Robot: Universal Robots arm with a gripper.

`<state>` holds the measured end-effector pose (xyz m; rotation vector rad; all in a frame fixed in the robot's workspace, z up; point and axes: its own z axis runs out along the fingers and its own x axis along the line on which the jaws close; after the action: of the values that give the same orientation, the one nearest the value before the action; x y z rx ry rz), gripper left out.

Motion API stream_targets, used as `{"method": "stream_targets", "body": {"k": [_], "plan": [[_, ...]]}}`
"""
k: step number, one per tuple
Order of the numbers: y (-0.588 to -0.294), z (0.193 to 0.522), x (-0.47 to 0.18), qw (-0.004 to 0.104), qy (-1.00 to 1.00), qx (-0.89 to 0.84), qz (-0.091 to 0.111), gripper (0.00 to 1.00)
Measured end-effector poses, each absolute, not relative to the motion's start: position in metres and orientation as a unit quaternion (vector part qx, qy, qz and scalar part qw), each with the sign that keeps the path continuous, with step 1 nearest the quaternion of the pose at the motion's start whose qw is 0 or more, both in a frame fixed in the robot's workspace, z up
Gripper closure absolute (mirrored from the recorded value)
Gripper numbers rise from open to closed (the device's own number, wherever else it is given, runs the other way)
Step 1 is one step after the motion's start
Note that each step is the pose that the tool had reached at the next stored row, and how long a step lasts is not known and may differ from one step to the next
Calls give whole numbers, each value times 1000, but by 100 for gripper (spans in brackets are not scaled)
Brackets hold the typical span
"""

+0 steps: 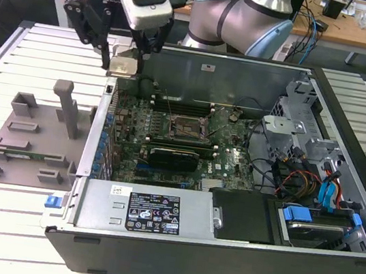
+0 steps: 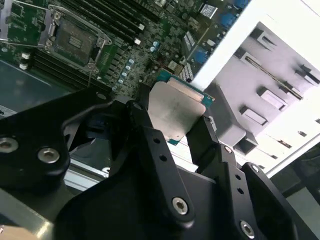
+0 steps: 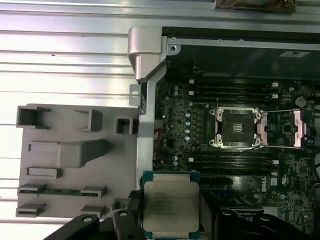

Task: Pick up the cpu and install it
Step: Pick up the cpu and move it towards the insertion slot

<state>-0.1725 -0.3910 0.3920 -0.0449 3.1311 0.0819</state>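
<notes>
The cpu (image 1: 123, 66), a small flat square chip with a pale silvery top, hangs in the air over the back corner of the open computer case (image 1: 247, 74) on the exterior view's left. My gripper (image 1: 124, 56) is shut on the cpu, one black finger on each side. In both wrist views the cpu (image 2: 175, 110) (image 3: 170, 205) sits between the fingers (image 2: 150, 135), metal face showing. The open dark socket frame (image 1: 185, 129) (image 3: 236, 127) (image 2: 75, 40) lies on the green motherboard, lower down and toward the exterior view's right of the cpu.
A grey fixture tray (image 1: 31, 135) (image 3: 65, 160) with slots and an upright post lies on the slatted table to the exterior view's left of the case. Inside the case are a long black card (image 1: 174, 156), a power supply (image 1: 151, 211), cables and a drive cage (image 1: 315, 219).
</notes>
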Motion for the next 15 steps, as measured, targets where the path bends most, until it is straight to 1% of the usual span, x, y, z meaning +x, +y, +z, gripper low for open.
{"method": "stream_targets", "body": {"k": [15], "plan": [[-391, 392, -109, 5, 1000, -14, 26, 45]]}}
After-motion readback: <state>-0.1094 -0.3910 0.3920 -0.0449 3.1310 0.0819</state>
